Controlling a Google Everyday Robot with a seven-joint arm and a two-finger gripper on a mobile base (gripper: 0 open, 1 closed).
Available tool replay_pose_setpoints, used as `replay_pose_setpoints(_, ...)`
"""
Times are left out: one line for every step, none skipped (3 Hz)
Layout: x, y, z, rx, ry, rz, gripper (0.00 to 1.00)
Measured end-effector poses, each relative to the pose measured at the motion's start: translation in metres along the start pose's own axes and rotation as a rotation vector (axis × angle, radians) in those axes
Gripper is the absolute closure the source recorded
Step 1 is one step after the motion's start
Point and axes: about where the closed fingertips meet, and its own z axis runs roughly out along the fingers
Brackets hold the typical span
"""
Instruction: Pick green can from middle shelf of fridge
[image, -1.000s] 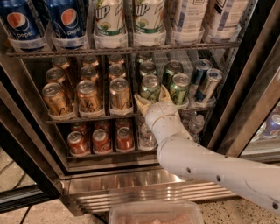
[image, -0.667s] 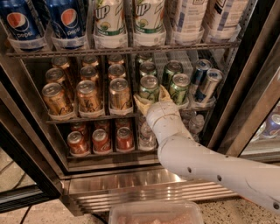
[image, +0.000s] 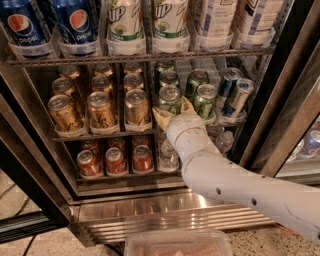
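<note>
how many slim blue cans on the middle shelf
2, rightmost lane: the front blue can, the rear blue can behind it; others may hide. The gripper is at the green can.

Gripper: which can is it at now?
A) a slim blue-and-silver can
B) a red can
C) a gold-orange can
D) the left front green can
D: the gripper sits against the lower part of the left front green can on the middle shelf, beside the gold-orange cans.

Speckled floor (image: 280, 239) lower right, paler lower left; end effector (image: 174, 111) at middle shelf (image: 100, 135) front.
</note>
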Motion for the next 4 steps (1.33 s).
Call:
replay_pose_setpoints(-0.012, -0.007, -0.002, -0.009, 0.015, 0.051, 1.00)
replay_pose_setpoints(-0.023, -0.013, -0.005, -0.015, 0.024, 0.078, 1.00)
replay_pose_setpoints(-0.027, -0.017, -0.013, -0.028, 0.047, 0.089, 1.00)
replay_pose_setpoints(-0.020, -0.019, -0.036, -0.070, 0.124, 0.072, 1.00)
